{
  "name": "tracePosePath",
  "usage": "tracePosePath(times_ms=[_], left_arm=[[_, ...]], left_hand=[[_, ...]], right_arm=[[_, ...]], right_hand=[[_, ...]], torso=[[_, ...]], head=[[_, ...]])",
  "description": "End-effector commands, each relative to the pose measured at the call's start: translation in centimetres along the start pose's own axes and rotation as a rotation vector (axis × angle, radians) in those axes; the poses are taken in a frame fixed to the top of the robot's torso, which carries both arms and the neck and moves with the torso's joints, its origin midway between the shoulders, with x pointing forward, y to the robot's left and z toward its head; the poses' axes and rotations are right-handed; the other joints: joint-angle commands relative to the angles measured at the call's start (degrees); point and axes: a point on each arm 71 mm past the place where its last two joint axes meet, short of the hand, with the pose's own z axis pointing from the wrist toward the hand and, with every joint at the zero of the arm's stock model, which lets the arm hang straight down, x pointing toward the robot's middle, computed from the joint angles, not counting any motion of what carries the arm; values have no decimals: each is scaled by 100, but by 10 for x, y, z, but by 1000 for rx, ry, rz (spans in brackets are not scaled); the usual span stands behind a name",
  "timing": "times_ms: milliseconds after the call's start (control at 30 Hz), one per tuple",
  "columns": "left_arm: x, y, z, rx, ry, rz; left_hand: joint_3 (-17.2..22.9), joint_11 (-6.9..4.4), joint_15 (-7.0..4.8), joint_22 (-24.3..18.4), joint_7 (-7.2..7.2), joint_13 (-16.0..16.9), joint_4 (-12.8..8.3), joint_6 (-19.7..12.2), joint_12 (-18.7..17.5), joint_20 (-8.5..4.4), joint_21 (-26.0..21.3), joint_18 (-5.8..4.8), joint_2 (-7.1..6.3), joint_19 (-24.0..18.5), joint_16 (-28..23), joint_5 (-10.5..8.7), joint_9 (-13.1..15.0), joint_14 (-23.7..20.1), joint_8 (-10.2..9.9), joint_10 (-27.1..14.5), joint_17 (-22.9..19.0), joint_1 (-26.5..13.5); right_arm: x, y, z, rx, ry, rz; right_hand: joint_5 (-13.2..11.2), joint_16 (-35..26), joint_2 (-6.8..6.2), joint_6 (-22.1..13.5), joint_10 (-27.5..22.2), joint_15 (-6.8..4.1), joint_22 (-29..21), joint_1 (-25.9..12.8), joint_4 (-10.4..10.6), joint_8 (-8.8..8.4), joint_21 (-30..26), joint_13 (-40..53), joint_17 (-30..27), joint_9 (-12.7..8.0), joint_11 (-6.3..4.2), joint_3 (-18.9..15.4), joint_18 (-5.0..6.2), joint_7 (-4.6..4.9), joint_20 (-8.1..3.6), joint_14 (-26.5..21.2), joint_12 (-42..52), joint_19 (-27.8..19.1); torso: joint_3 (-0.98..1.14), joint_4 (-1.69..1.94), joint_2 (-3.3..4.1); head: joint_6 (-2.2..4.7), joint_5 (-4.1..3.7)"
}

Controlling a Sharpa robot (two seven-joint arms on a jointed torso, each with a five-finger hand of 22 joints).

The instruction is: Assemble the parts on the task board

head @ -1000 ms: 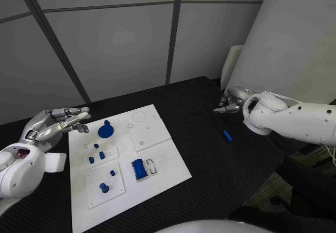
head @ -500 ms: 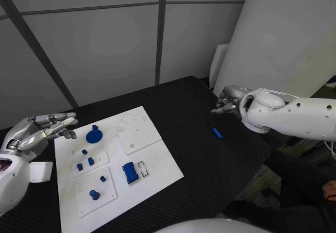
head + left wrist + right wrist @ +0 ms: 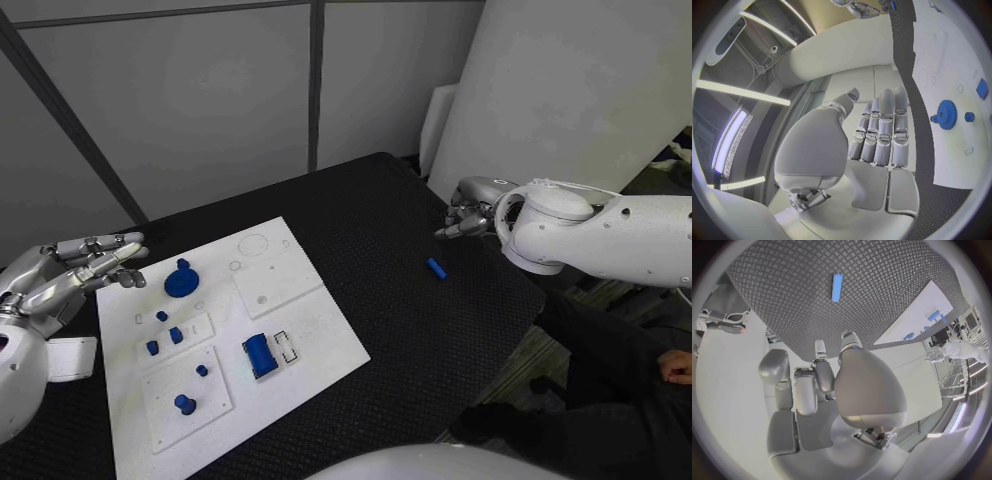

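The white task board [image 3: 329, 338] lies on the black table, left of centre. On it sit a blue gear [image 3: 180, 282], a blue rectangular block [image 3: 260, 355] and several small blue parts such as a peg [image 3: 183, 403]. A loose blue piece [image 3: 436, 267] lies on the table to the board's right. My left hand [image 3: 80, 270] hovers beside the board's left edge near the gear [image 3: 946, 114], fingers [image 3: 879, 130] stretched out, holding nothing. My right hand [image 3: 469, 212] hangs above the table's far right, beyond the loose piece [image 3: 837, 287], with nothing in it.
The black table [image 3: 418, 330] runs on to the right of the board as far as its edge. Grey wall panels stand behind the table, and a tall white surface rises at the back right, behind my right arm.
The head camera has moved, so the whole picture has shifted left. Relative to the board, my right hand has moved up and to the right; my left hand and all parts keep their places.
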Motion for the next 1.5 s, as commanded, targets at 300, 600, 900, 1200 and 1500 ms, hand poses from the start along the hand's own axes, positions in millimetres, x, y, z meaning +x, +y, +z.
tracePosePath(times_ms=[300,600,900,1200,1500], left_arm=[[0,-1,1,6,-2,-1],[0,-1,1,6,-1,-1],[0,0,1,4,-1,-1],[0,0,1,3,-1,-1],[-1,1,1,0,-4,0]], left_hand=[[-28,0,10,-5,-9,5,5,-31,20,32,-38,-101,33,0,-9,-25,6,-12,34,-31,-8,-46],[-28,0,10,-5,-9,5,5,-31,20,32,-38,-101,33,0,-9,-25,6,-12,34,-31,-8,-46],[-42,-2,9,-8,-12,7,7,-26,33,33,-45,-100,37,-1,-6,-24,7,-16,40,-32,-8,-43],[-42,-2,9,-8,-12,7,7,-26,33,33,-45,-100,37,-1,-6,-24,7,-16,40,-32,-8,-43],[-42,-2,9,-8,-12,7,7,-26,33,33,-45,-100,37,-1,-6,-24,7,-16,40,-32,-8,-43]], right_arm=[[25,3,-7,0,108,-75],[32,11,-4,-17,126,-87],[38,19,1,-35,139,-89],[42,18,5,-26,149,-104],[40,9,8,0,134,-147]], right_hand=[[28,-15,0,38,-2,-39,-4,45,-6,30,2,177,740,-3,-51,-38,14,-8,-38,431,-30,-10],[27,-13,-7,40,0,-41,0,49,-7,26,3,182,743,-5,-51,-43,13,-7,-40,432,-23,-9],[42,-10,24,81,4,-44,-2,68,-3,25,-1,185,751,-8,-57,-39,12,-16,-45,434,-19,-10],[49,-10,37,98,5,-46,-4,81,-5,23,-3,185,752,-10,-61,-36,12,-20,-47,434,-19,-11],[51,-9,39,99,2,-47,2,89,-7,20,0,179,755,-12,-61,-35,11,-20,-48,435,-28,-8]], torso=[[2,4,8],[-2,4,7],[-8,8,4],[-6,5,4],[-6,-6,0]], head=[[-46,51],[-79,75],[-106,81],[-125,76],[-126,83]])
